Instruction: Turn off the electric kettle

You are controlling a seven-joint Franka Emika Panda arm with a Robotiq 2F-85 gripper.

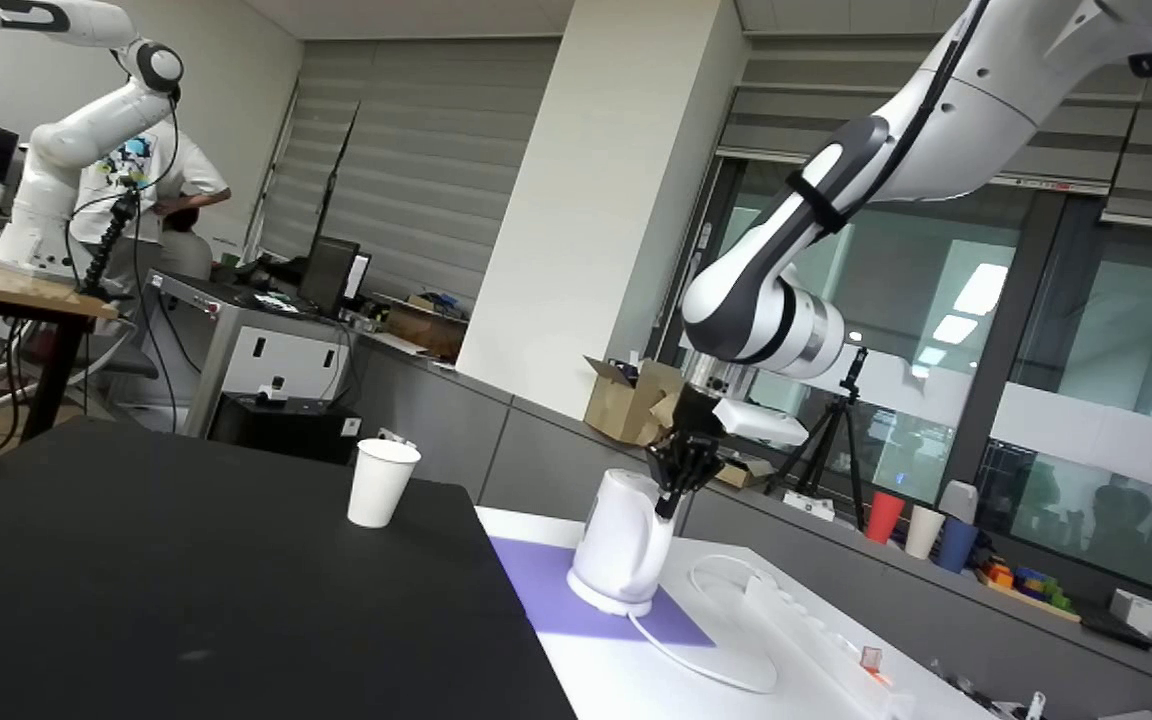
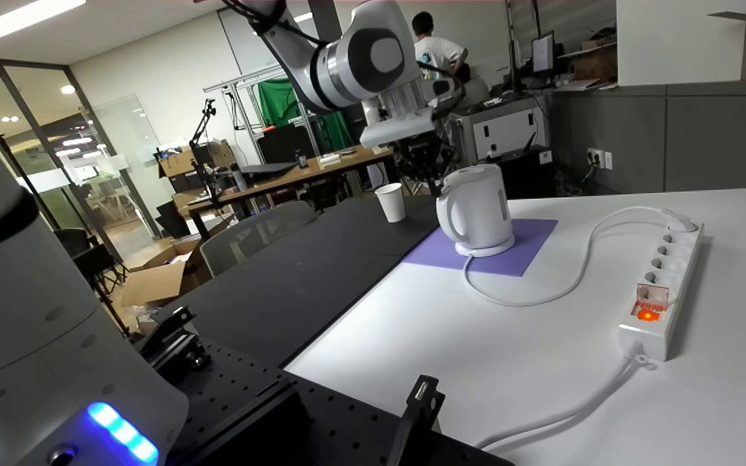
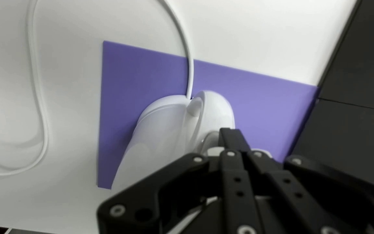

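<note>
While the arm (image 1: 776, 290) reaches over the white table (image 2: 509, 349), the electric kettle (image 2: 482, 210) stands there on a purple mat (image 2: 535, 236), its opaque walls hiding whatever's inside. A paper cup (image 1: 382, 483) sits upright on the black table (image 1: 186, 590); I can't make out its contents either. Behind, a cardboard box (image 1: 618, 405) with its flaps up holds something dark. The gripper (image 3: 237, 140) has its fingers (image 3: 232, 175) pressed together, tips right by the upper end of the kettle's handle (image 3: 219, 107); whether they touch it, I can't tell. The kettle is upright, its long axis vertical, and in an exterior view the handle faces left, with the cord (image 2: 522, 304) leaving the base (image 2: 486, 250) just beneath.
</note>
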